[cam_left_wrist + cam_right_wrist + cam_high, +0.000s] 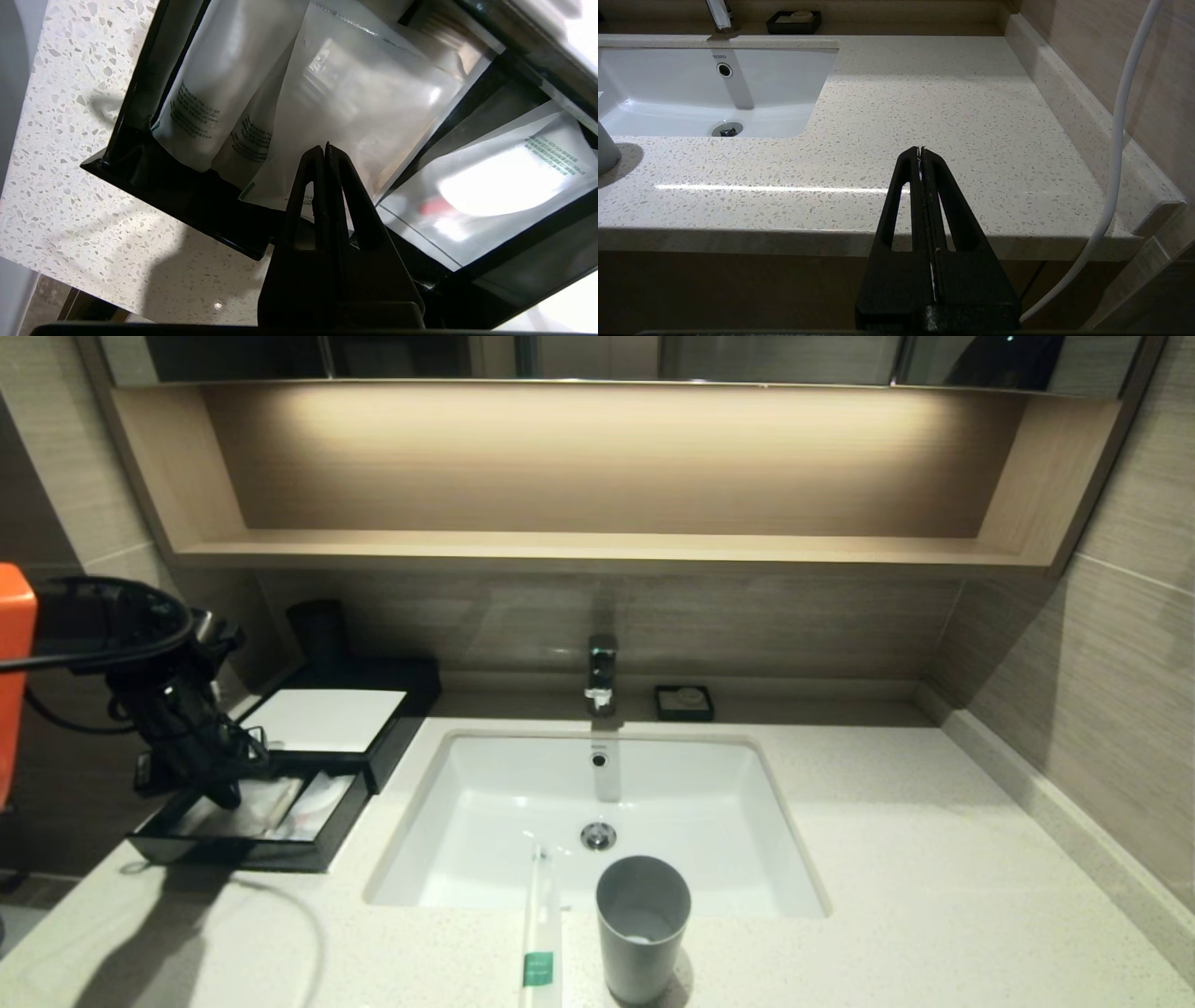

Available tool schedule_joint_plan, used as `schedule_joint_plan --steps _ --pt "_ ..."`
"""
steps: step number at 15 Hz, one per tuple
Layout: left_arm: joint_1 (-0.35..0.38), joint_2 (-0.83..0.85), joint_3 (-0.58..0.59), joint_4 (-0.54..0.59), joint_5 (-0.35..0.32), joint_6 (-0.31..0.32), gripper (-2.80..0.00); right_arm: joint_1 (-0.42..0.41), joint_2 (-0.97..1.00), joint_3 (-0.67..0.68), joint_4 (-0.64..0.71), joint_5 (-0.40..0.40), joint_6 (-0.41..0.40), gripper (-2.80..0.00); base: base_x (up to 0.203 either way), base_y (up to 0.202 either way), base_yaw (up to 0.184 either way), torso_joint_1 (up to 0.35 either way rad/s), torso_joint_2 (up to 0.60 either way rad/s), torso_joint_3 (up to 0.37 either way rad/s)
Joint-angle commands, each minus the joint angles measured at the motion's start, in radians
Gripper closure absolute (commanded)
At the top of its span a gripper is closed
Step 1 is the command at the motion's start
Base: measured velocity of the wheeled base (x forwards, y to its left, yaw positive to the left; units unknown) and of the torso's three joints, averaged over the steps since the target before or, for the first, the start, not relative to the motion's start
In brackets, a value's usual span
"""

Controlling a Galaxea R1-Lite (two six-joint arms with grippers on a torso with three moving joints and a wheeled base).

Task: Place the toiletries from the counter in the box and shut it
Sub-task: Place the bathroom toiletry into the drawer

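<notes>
Black lacquer marks the box (327, 747), the landmark here: it stands on the desk (934, 896) to the left of the white sink (597, 821), with its white top panel in place and its divided drawer (247, 821) pulled out toward the desk's front edge.

**Step in hand.** Loading of the drawer. The left gripper (325, 147) hangs over the drawer's front rim, its jaws pressed fully together and holding nothing. Below the tips, the drawer compartment nearer the desk's left edge holds white printed sachets (219, 88) with a translucent packet (364, 102) lying over them; the compartment nearer the sink holds another flat packet (490, 186).

**Remaining items.** One cream paper-wrapped stick (541, 933) with a green band lies well apart from the box, across the sink's front rim beside a grey cup (642, 933). A second stick is not discernible.

**Next move, by judgement.** The left gripper needs to lift clear of the drawer, open its jaws, travel from the box to the stick and take it near mid-length; the slim wrapper may roll toward the basin. The drawer gets pushed shut only afterwards.

**Idle arm.** The right gripper (922, 150) sits parked off the desk's front edge, far from the box, jaws together and empty.
</notes>
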Motion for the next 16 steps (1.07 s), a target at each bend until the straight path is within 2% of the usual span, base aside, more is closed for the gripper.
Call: schedule_joint_plan --steps 1,11,16 --pt "0.001 0.013 0.004 0.008 0.001 -0.001 0.0 0.0 -0.001 0.002 -0.001 0.0 0.0 0.0 0.0 0.0 0.0 0.0 0.0 0.0" --pt "0.001 0.025 0.007 -0.002 -0.01 -0.005 0.0 0.0 -0.002 0.002 -0.001 0.0 0.0 0.0 0.0 0.0 0.0 0.0 0.0 0.0" --pt "-0.007 -0.026 0.007 0.005 -0.013 -0.008 0.0 0.0 -0.002 0.002 -0.001 0.0 0.0 0.0 0.0 0.0 0.0 0.0 0.0 0.0"
